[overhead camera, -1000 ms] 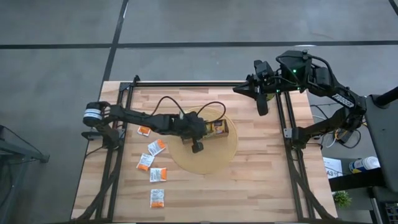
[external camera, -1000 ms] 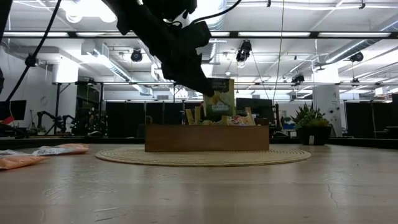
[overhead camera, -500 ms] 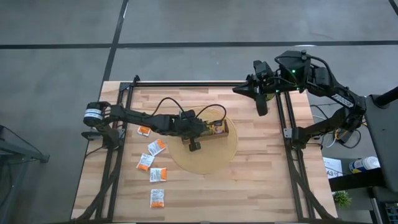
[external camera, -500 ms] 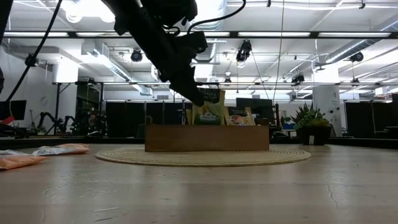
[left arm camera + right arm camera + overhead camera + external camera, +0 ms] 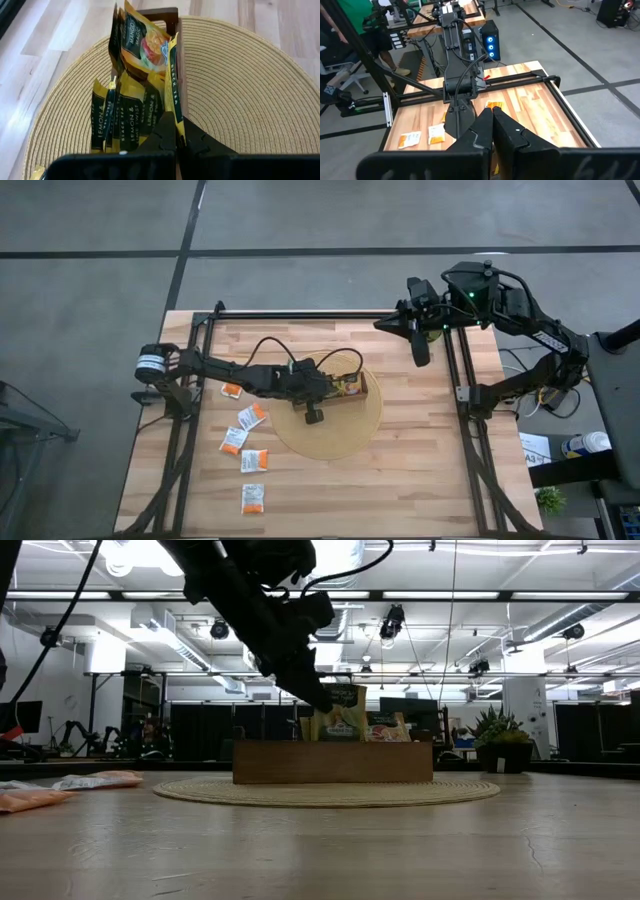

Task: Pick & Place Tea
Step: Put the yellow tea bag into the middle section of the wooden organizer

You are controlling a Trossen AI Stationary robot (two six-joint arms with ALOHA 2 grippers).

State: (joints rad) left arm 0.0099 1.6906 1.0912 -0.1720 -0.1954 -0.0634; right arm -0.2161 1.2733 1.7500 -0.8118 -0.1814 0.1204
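Observation:
A brown wooden tray (image 5: 356, 395) stands on a round woven mat (image 5: 330, 430) at mid-table, with several yellow-green and orange tea sachets (image 5: 127, 112) upright in it. My left gripper (image 5: 177, 137) reaches in from the table's left, over the tray (image 5: 330, 762), shut on one yellow-green sachet (image 5: 347, 708). Several orange-and-white sachets (image 5: 250, 442) lie flat on the wood left of the mat. My right gripper (image 5: 492, 120) is shut on nothing, raised at the table's far right corner (image 5: 420, 348). My left gripper pinches the sachet between its two fingers at the upper edge (image 5: 173, 116), near the corner on the arm's side (image 5: 334, 698). The fingers slant down from the table's left. The sachet stands upright, edge-on to the wrist camera, its lower part inside the tray beside the tray's wall (image 5: 180, 65).
Black frame rails (image 5: 320, 315) run along the table's far, left and right sides. The loose sachets (image 5: 95, 780) lie between the left rail and the mat. Bare wood lies near and right of the mat (image 5: 330, 792).
My left gripper has sunk toward the tray with the sachet still pinched. The sachet, which stood well above the tray's rim, now sits lower among the other sachets, still upright.

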